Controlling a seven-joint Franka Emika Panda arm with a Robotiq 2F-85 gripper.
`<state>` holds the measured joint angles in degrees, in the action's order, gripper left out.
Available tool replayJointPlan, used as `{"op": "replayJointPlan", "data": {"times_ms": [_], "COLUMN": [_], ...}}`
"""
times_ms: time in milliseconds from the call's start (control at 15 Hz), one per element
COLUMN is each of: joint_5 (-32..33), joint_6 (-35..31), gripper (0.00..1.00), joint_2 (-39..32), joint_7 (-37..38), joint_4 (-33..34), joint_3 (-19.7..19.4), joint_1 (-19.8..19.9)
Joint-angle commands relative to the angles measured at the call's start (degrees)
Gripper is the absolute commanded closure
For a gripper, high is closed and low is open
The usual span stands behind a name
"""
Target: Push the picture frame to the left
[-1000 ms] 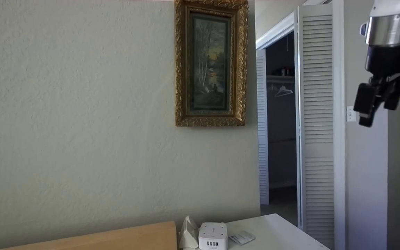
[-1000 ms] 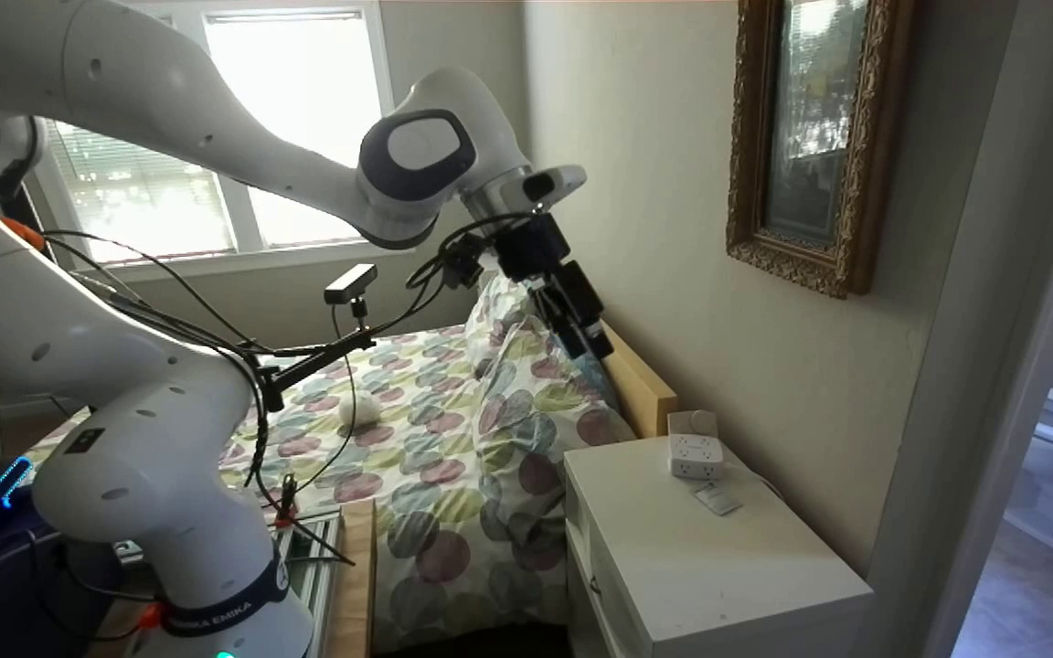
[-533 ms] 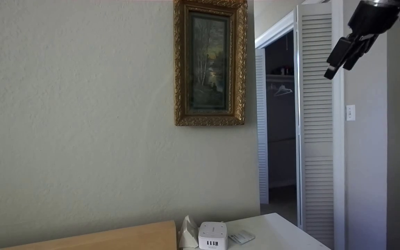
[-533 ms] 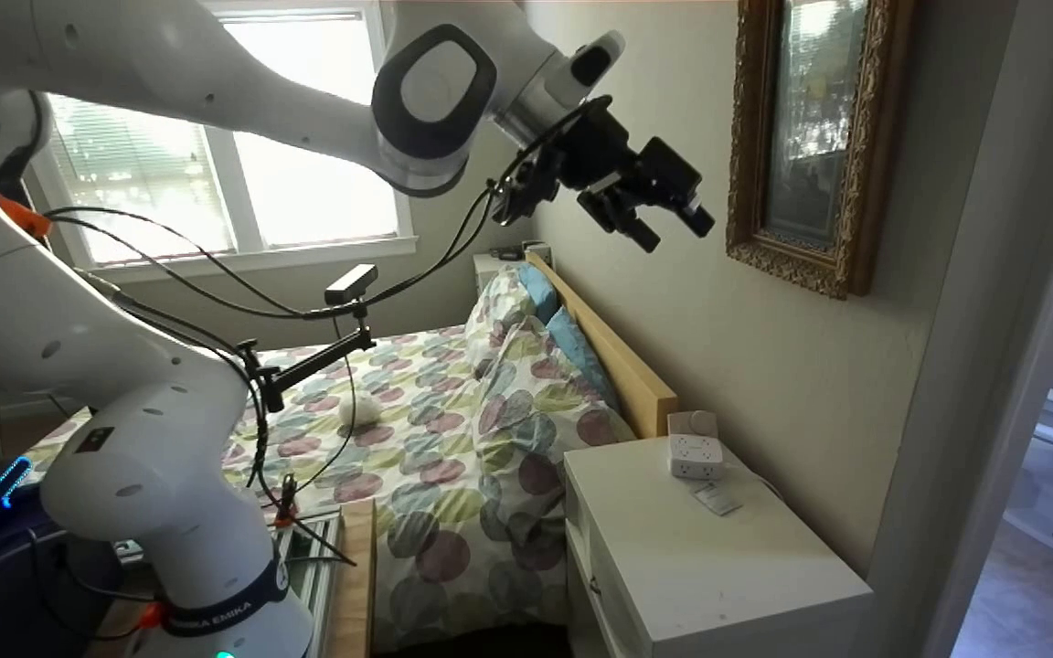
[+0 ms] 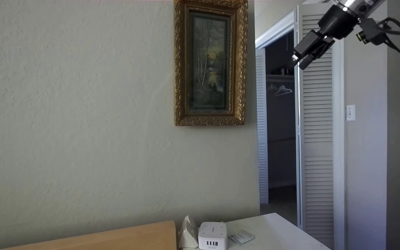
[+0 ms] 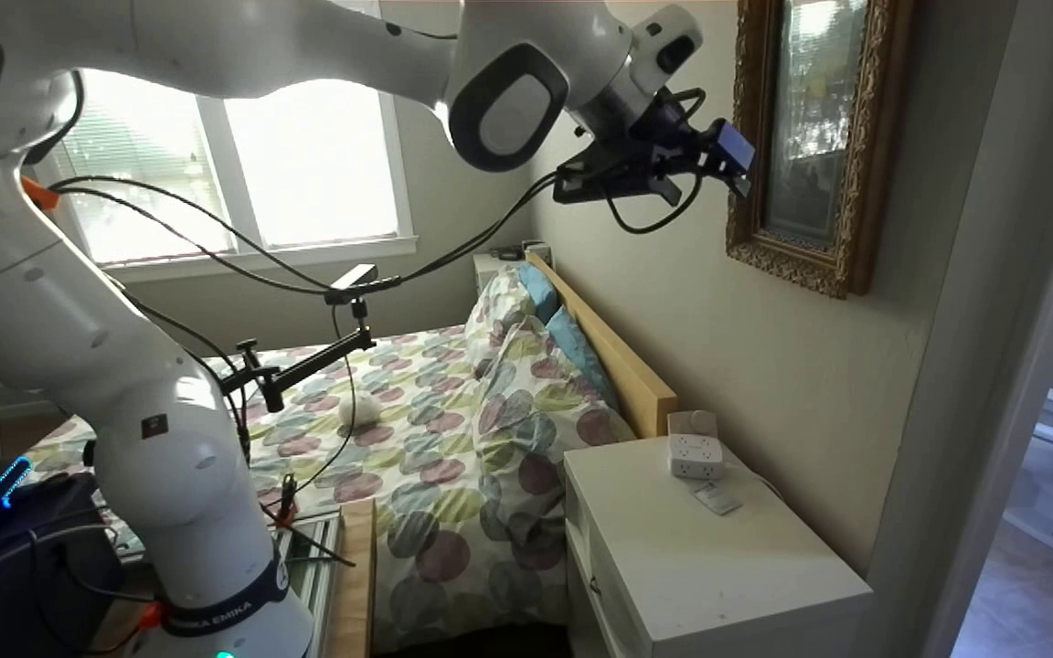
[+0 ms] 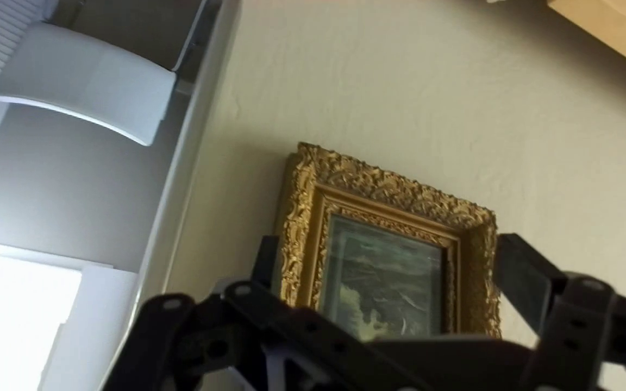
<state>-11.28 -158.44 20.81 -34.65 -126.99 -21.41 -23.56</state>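
Note:
The picture frame (image 5: 210, 121) hangs upright on the wall, gold-brown and carved around a dark painting. It also shows in an exterior view (image 6: 790, 270), its top cut off, and in the wrist view (image 7: 400, 187), where the hand hides part of it. My gripper (image 5: 299, 62) is open and empty, in the air to the right of the frame, with a visible gap. In an exterior view my gripper (image 6: 707, 187) overlaps the frame's left edge; I see no sure contact there. In the wrist view the fingers of my gripper (image 7: 394, 260) stand wide apart, with the frame showing between them.
A white nightstand (image 6: 728, 567) stands below the frame, holding a white power block (image 5: 213, 235) and a small packet (image 5: 242, 237). A wooden headboard (image 6: 622, 356) and bed lie beside it. A white louvered door (image 5: 318, 139) is beyond the wall's end. Cables hang from the arm.
My gripper has risen and moved nearer the picture frame, leftward in one exterior view and rightward in another. The wrist has tilted and turned. The frame has not moved.

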Motion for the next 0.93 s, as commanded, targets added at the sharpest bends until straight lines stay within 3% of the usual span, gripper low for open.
{"op": "replayJointPlan", "data": {"times_ms": [0, 67, 133, 533, 600, 867], "joint_5": [-11.55, -13.66, -9.06, -8.15, -11.97, -14.29], "joint_6": [2.76, 3.72, 1.24, -0.68, 1.0, -0.69], "gripper": [0.0, 0.0, 0.0, 0.0, 0.0, 0.0], "joint_2": [-2.81, -3.25, -1.72, -3.29, -2.88, -6.19], "joint_7": [-8.62, -9.34, -6.25, -6.45, -9.22, -12.93], "joint_4": [5.95, 6.87, 3.64, 3.32, 3.96, 7.26], "joint_3": [-7.92, -9.56, -6.56, -6.58, -8.81, -14.02], "joint_1": [-9.18, -10.52, -7.74, -7.45, -10.19, -11.96]}}
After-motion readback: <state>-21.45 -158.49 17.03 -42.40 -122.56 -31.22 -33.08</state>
